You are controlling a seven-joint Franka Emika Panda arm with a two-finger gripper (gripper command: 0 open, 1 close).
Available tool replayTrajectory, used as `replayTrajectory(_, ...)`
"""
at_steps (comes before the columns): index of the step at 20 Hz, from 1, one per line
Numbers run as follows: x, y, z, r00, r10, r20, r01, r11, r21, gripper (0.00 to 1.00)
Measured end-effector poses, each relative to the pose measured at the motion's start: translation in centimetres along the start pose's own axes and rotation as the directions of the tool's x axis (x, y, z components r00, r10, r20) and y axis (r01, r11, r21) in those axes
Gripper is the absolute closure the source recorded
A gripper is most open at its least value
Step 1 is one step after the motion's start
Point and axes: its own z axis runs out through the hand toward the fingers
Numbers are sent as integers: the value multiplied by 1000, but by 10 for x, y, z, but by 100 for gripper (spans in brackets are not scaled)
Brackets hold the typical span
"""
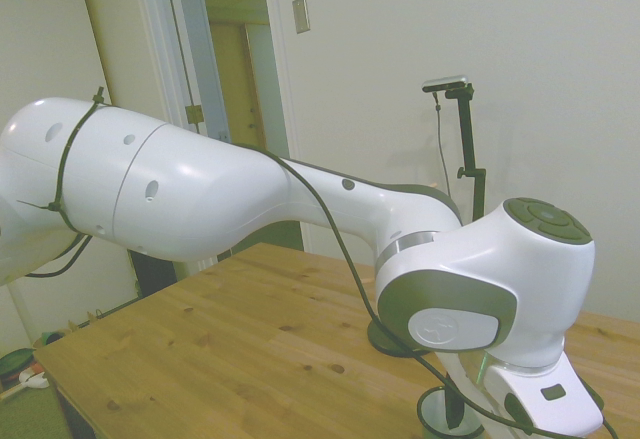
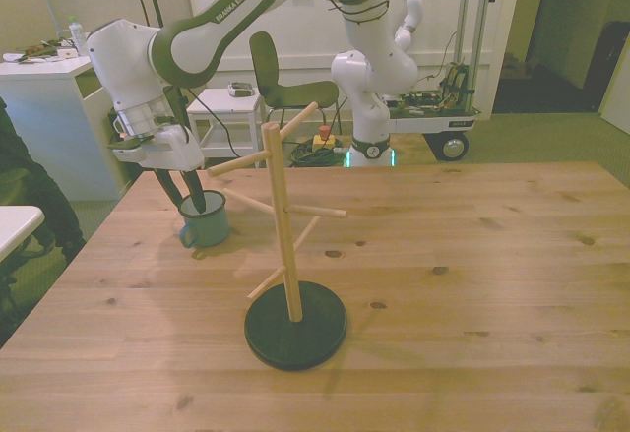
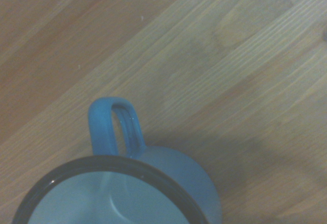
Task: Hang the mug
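The white arm bends down over the table's [image 2: 472,255] left side, its gripper [image 2: 189,194] straddling the upright blue mug's [image 2: 205,223] rim, fingers apart, beside the wooden stand [image 2: 285,245].

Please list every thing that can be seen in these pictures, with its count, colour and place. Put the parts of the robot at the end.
mug: one, blue with white inside and dark rim, upright on the table at the front view's left; its loop handle shows in the wrist view.
mug stand: one, light wooden post with angled pegs on a dark round base, near the table's middle.
table: one, light wood with knots, under everything.
chair: one, dark, behind the table.
white side table: one, behind the table, beside the chair.
arm: one, white.
gripper: one, dark fingers reaching down at the mug's rim.
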Motion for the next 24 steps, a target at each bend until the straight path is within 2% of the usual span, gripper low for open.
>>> replayTrajectory(24, -5, -7, 9, 1000, -14, -11, 14, 1000, 7, 100)
